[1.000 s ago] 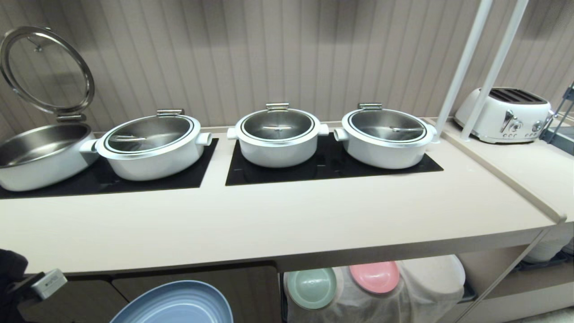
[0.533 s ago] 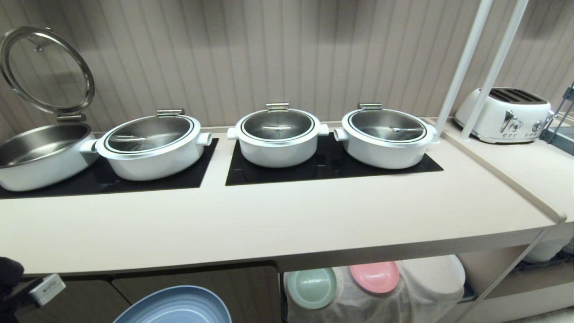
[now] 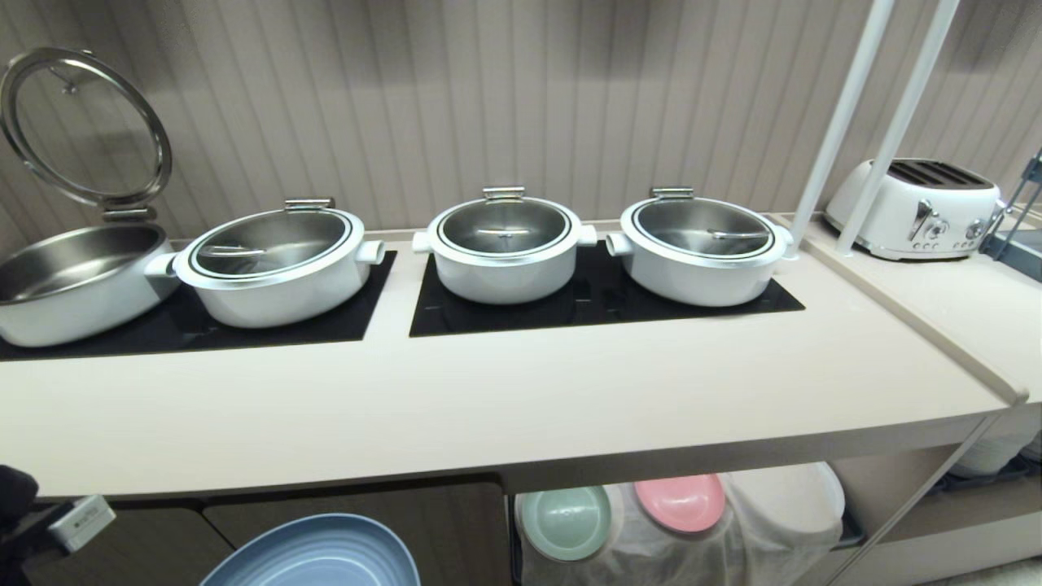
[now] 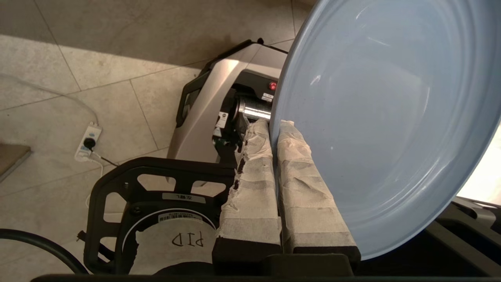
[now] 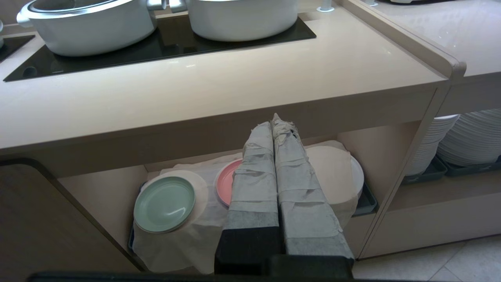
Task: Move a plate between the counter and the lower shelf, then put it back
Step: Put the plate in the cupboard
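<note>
Left gripper is clamped on the rim of the plate, its taped fingers pressed together with the rim between them. From the head, the plate hangs low in front of the dark cabinet door, below the front edge of the counter and left of the lower shelf; it rests on neither. Part of the left arm shows at the far left edge.

On the counter, from left to right, stand an open pot with its lid raised, then three lidded white pots on black cooktop panels, and a white toaster at the far right.

In the shelf, a green plate and a pink plate lie side by side on white cloth.

Right gripper hangs in front of the shelf, fingers together and holding nothing.
</note>
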